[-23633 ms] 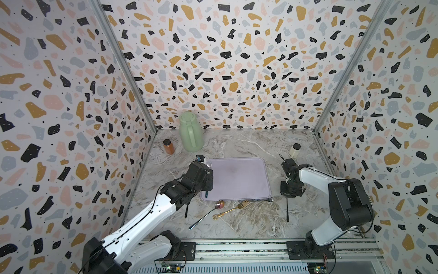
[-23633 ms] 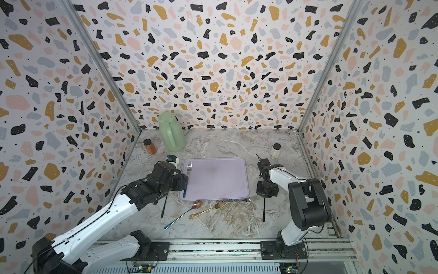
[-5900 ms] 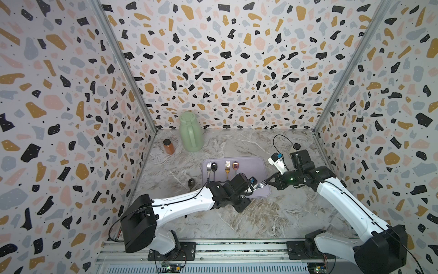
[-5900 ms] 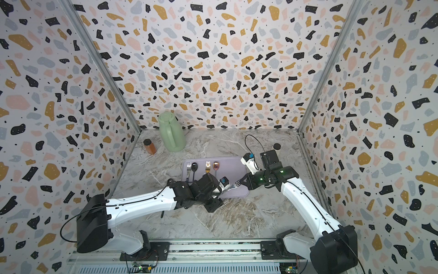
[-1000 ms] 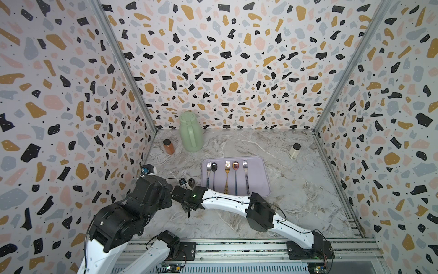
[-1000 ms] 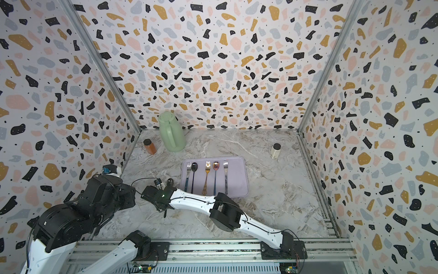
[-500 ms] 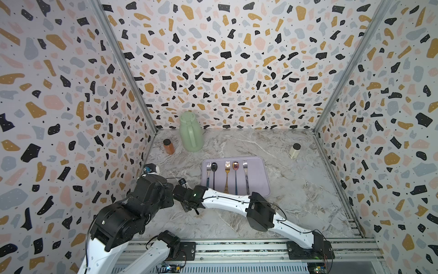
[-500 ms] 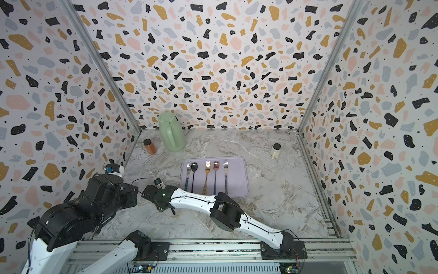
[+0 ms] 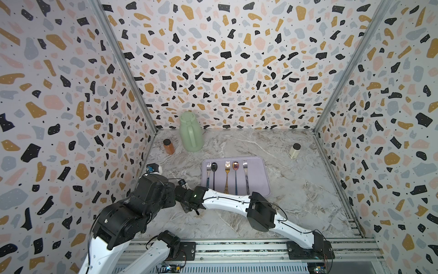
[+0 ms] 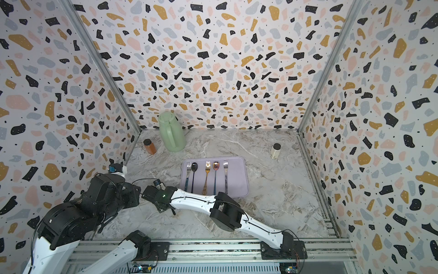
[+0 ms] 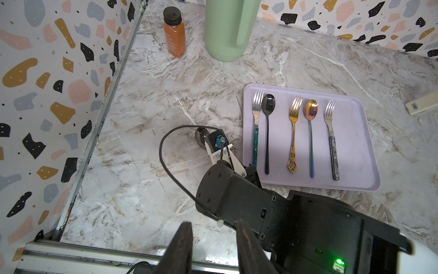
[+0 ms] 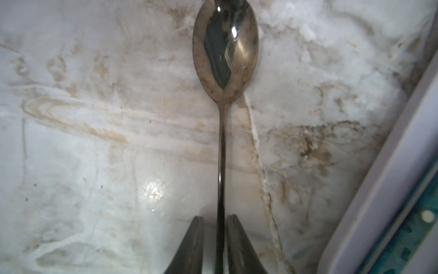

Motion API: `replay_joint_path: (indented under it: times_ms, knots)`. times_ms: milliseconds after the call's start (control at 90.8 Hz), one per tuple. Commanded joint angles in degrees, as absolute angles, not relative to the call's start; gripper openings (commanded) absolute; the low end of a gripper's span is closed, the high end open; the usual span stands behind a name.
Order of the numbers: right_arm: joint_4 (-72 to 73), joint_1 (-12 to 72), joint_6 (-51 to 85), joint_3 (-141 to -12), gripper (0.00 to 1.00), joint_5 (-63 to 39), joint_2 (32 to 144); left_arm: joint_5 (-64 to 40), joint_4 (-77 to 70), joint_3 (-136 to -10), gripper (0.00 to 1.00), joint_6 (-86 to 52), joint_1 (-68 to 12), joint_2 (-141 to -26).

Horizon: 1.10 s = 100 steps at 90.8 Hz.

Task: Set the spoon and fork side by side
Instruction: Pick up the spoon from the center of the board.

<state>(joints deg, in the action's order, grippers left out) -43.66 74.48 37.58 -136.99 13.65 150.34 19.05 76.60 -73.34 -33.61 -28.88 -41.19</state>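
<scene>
- Left wrist view: grey marbled table carries a lavender rectangular tray with two fork-spoon pairs and a lone marble-handled fork.
- Left gripper hovers parted, empty.
- Right gripper narrowly straddles the dark steel spoon on the table beside the tray; pinch unclear.
- Step: grasping; next, carry it beside the lone fork.

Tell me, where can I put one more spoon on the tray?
The tray has a bare strip between the grey-handled fork and its right rim. The table between the tray and the cream bottle is bare too. Left of the tray is crowded: the right hand straddles the loose spoon there.
</scene>
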Motion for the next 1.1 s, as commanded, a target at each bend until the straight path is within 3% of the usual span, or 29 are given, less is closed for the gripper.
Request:
replay_joint_path:
  times_ms: [0,121,396,793,1090]
  knots:
    - [-45.9,74.2,36.6,-137.7,0.14,14.5,152.5,18.2,74.6,-72.4,0.34,-32.7,-28.5,-40.7]
    - [-46.3,74.2,36.2,-137.5,0.07,14.9,151.2,17.5,74.0,-72.1,0.34,-32.6,-28.5,-40.7]
    - [-46.9,71.8,34.3,-134.2,0.03,15.5,139.7,17.3,74.5,-73.7,0.34,-32.9,-28.5,-40.0]
    - [-46.8,64.1,36.1,-104.9,0.03,25.8,113.3,15.7,72.8,-71.4,0.34,-34.5,-28.5,-39.5]
    - [-40.2,51.6,38.1,-81.7,0.03,23.9,99.8,13.4,70.4,-69.3,0.33,-35.4,-28.5,-40.7]
